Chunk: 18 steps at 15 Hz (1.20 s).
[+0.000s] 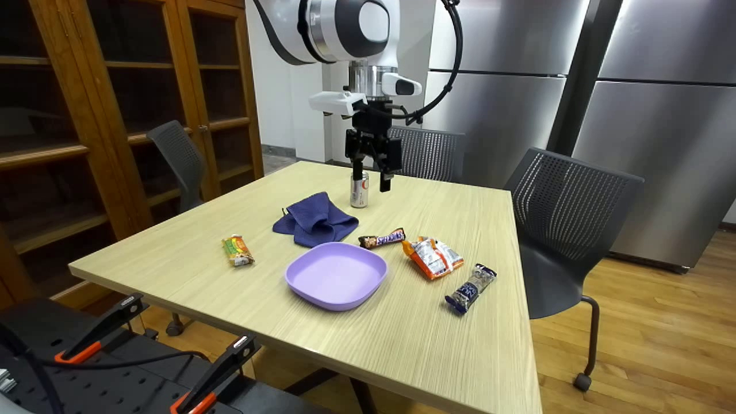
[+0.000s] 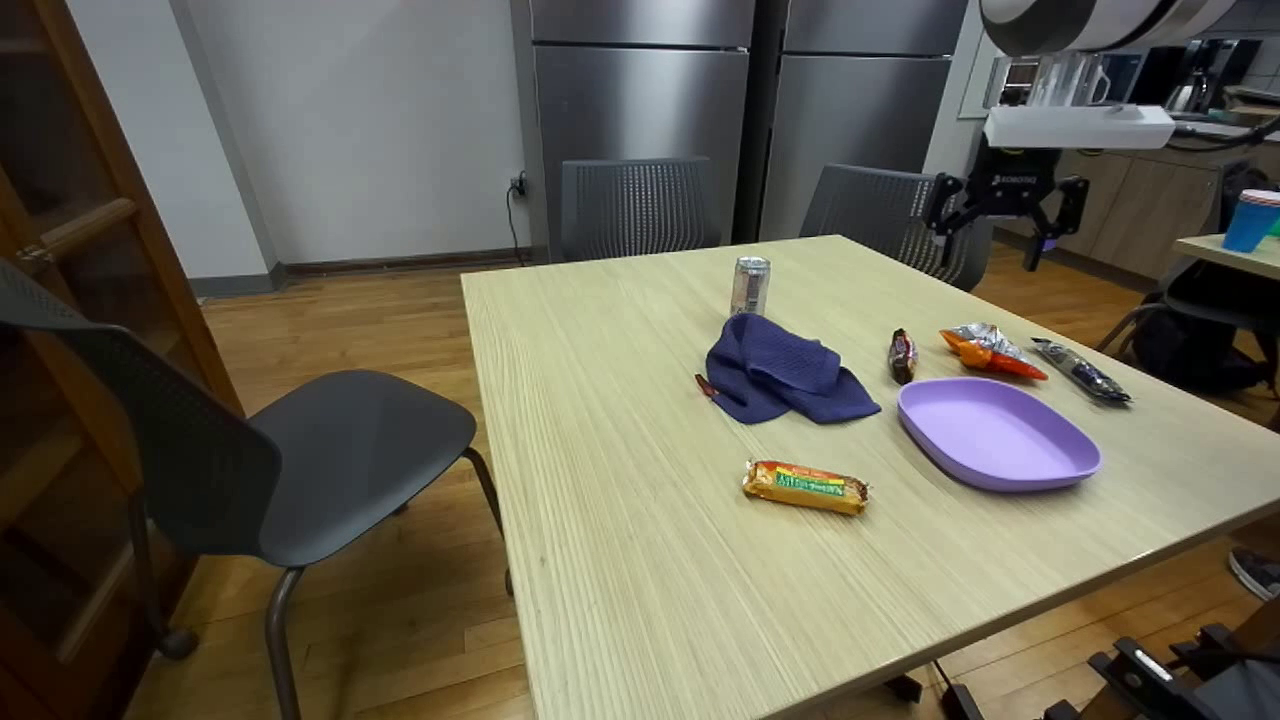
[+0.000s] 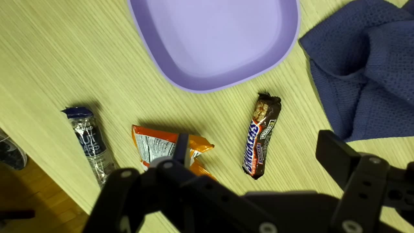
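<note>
Bright indoor light, glare on refrigerators (image 2: 645,125), soft shadows

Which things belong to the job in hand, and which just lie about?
Likely involved, nearest the open black fingers:
brown Snickers bar
orange-and-silver foil packet

Likely lying about:
lavender square plastic dish
crumpled navy cloth
silver metal can
gold-wrapped bar
clear-wrapped nut bar

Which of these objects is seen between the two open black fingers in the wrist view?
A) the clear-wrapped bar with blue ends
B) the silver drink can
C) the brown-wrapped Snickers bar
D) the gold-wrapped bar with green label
C: the brown-wrapped Snickers bar lies on the pale wooden table, framed by the open black fingers, which do not touch it.
</note>
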### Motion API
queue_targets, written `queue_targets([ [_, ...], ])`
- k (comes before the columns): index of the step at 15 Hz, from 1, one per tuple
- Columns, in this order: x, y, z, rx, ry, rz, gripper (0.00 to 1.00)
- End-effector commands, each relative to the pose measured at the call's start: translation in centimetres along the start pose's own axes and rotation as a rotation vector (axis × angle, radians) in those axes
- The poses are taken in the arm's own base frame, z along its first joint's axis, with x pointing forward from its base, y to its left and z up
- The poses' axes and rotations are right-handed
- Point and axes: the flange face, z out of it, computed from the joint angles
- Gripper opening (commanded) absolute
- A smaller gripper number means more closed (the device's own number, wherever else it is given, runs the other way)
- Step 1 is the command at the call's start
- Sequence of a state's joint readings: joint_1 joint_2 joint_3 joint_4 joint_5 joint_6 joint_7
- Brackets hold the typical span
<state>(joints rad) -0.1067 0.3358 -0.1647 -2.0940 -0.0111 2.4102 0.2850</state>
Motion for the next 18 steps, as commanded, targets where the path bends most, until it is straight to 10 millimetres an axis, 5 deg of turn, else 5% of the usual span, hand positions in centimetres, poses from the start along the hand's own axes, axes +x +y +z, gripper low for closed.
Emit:
queue_targets([
  [1, 1.1, -0.9, 0.7, 0.001, -0.007, 0.066, 1.0],
  [11, 0.4, -0.1, 1.2, -0.008, -0.015, 0.027, 1.0],
  [18, 1.5, -0.5, 3.8, 0.005, -0.03, 0.088, 1.0],
])
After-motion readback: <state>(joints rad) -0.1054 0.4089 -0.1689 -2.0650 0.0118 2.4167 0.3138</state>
